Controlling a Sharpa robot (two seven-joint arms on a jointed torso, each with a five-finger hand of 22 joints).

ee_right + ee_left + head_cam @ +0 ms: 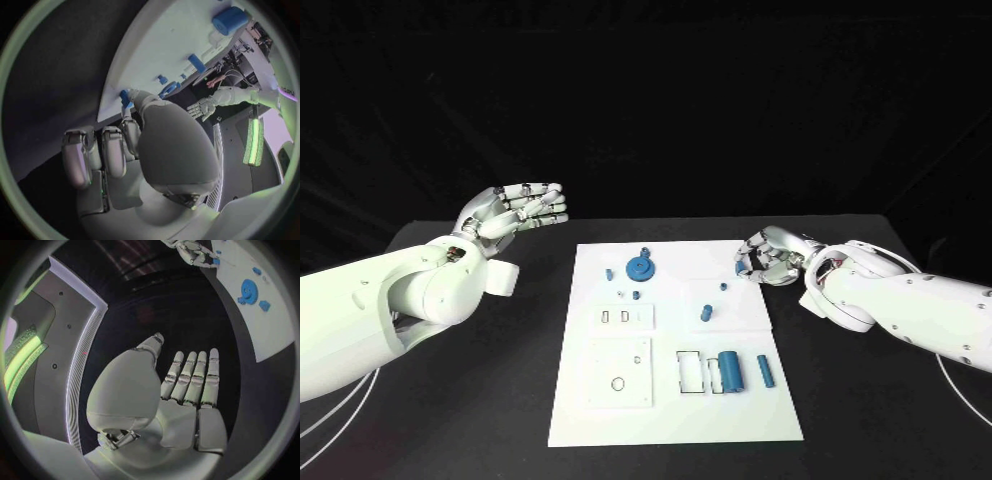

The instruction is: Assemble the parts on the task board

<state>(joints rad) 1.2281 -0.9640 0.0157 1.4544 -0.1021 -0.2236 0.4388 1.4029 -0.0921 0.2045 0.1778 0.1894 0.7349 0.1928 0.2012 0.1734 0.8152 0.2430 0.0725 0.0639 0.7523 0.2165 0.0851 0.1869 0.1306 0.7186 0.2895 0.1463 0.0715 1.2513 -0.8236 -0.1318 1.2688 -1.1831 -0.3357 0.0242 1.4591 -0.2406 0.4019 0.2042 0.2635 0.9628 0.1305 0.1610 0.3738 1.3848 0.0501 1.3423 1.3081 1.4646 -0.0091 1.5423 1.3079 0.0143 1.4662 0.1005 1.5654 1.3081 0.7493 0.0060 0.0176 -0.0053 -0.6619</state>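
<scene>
Head view first, and you can read it from the robot's left across to its right, taking the task board (pixel 589 420) as your landmark. Your left hand (pixel 519 210) hangs off the board's far left corner, over bare black table (pixel 473 440), fingers loosely bent and close together, holding nothing; it is well apart from every part. On the board itself, the blue gear (pixel 640 267) sits near the far edge with a small blue peg (pixel 609 272) just to its left, a short blue pin (pixel 707 313) lies nearer the middle, and toward the near right the thick blue cylinder (pixel 728 371) and the slimmer blue rod (pixel 766 370) lie side by side, both with their long axes running from the near edge toward the far edge. Your right hand (pixel 770 256) is at the board's far right edge, fingers curled in over a small blue piece (pixel 743 267). In the right wrist view that piece (pixel 125 97) stands right at one fingertip, but you cannot tell whether it is truly pinched or only touched. So the relation that matters is this: the piece lies on the board side of your right hand, and that hand is far nearer than the left. I judge the next move belongs to the right hand.
</scene>
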